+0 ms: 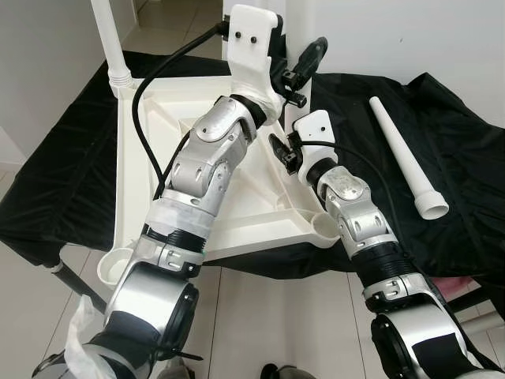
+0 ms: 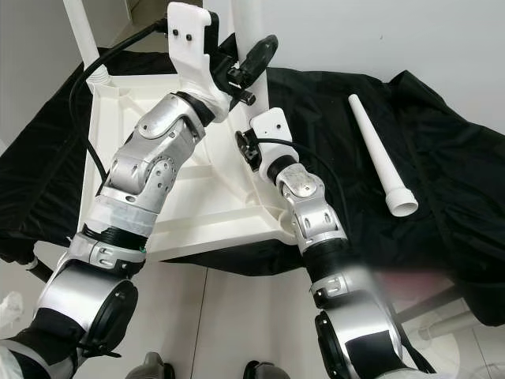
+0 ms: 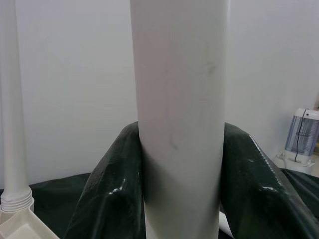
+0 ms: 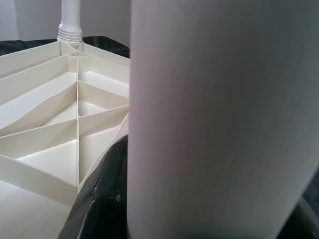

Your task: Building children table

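An upturned white tabletop [image 1: 260, 213] lay ribs-up on a counter draped in black cloth [image 1: 442, 142], its near edge overhanging toward the robot. The left claw [image 3: 174, 189] was closed around an upright white leg [image 3: 179, 99] at the far corner. The right claw [image 4: 199, 219] gripped the same leg lower down. Another leg [image 1: 110, 47] stood in the far left corner. A loose leg [image 1: 404, 158] lay apart on open cloth to the right.

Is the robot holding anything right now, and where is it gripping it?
Both grippers clasp the same upright white table leg on its round shaft: the left gripper higher up, the right gripper lower, near the upturned tabletop.
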{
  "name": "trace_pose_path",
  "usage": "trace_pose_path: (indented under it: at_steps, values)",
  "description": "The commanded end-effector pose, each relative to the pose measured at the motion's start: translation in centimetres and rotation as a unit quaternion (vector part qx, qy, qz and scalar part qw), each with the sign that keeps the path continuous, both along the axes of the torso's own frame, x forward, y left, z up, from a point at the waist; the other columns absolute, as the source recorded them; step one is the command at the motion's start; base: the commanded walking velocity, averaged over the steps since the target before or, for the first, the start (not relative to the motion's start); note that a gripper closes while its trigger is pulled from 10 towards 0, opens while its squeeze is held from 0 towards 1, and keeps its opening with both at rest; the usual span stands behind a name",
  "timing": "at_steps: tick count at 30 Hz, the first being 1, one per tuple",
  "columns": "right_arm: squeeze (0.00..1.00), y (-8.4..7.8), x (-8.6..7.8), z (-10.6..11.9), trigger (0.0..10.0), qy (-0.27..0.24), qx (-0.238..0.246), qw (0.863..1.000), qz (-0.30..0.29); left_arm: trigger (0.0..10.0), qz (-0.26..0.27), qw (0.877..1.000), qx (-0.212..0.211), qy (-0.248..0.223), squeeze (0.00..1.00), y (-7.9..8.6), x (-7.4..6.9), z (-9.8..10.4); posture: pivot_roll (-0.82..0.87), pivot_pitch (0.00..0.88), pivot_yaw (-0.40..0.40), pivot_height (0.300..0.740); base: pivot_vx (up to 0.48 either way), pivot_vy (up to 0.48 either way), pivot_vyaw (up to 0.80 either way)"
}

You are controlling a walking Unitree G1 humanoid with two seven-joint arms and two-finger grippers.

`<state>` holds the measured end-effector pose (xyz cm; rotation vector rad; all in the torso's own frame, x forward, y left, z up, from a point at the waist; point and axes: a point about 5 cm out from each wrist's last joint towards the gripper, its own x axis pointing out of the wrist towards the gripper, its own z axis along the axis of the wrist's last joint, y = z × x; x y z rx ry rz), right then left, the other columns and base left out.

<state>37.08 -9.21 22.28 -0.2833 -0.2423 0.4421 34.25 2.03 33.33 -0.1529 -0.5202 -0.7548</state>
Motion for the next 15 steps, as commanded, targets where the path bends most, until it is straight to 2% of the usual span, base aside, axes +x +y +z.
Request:
trace_pose_path:
  at_steps: [1,2,3,4,10,11,15]
  values:
    - [0.0,-0.04,-0.1,-1.44,0.0,0.031,-0.01,0.999,-0.003,10.0,0.001,1.0,-0.006,-0.02,0.0,-0.19,-0.52,0.97,0.02,0.063,-0.075,0.74,0.0,0.0,0.0]
    - [0.0,-0.04,-0.1,-1.44,0.0,0.031,-0.01,0.999,-0.003,10.0,0.001,1.0,-0.006,-0.02,0.0,-0.19,-0.52,0.97,0.02,0.063,-0.075,0.74,0.0,0.0,0.0]
    - [0.0,-0.14,-0.03,-1.52,4.4,0.033,-0.011,0.999,-0.013,10.0,0.002,1.0,-0.005,-0.021,0.0,-0.19,-0.54,0.99,0.02,0.067,-0.076,0.74,0.0,0.0,0.0]
    - [0.0,-0.21,0.04,-1.55,10.0,0.033,-0.01,0.999,-0.02,10.0,0.002,1.0,-0.005,-0.022,0.0,-0.19,-0.55,1.0,0.02,0.067,-0.076,0.74,0.0,0.0,0.0]
    - [0.0,-0.23,0.13,-1.64,10.0,0.041,-0.004,0.999,-0.024,10.0,-0.002,1.0,-0.006,-0.023,0.0,-0.25,-0.64,1.02,0.02,0.071,-0.076,0.74,0.0,0.0,0.0]
    - [0.0,-0.26,0.15,-1.65,10.0,0.044,0.0,0.999,-0.027,10.0,-0.011,1.0,-0.013,-0.021,1.0,-0.27,-0.72,1.04,0.01,0.079,-0.072,0.74,0.0,0.0,0.0]
    - [0.0,-0.3,0.19,-1.64,10.0,0.048,0.011,0.998,-0.032,10.0,-0.028,0.999,-0.021,-0.023,1.0,-0.28,-0.97,1.12,0.01,0.079,-0.072,0.74,0.0,0.0,0.0]
